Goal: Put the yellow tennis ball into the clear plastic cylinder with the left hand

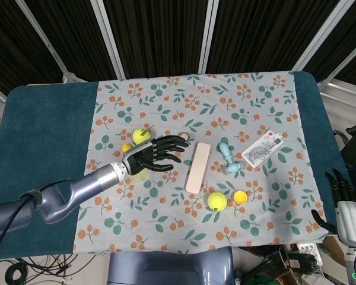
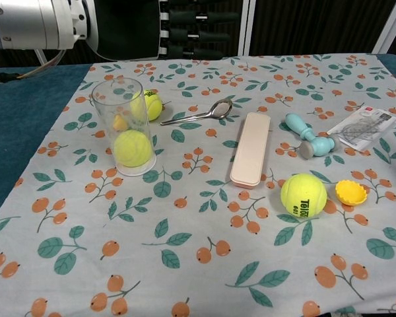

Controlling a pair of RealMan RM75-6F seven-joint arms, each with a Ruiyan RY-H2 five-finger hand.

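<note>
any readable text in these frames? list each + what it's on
"Teloon", partly legible black print on the tennis ball lying beside the yellow cap; last letters uncertain.
Packet at the right edge: red mark and fine print, too small to read.
Ball in the clear plastic cylinder: no print legible; the ball behind it: dark print, partly legible.
Pink case, spoon: no text visible.

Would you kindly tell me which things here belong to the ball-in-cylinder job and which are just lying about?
Job: ball in cylinder, cylinder, left hand.
Lying about: two other balls, spoon, pink case, blue tool, yellow cap, packet.
</note>
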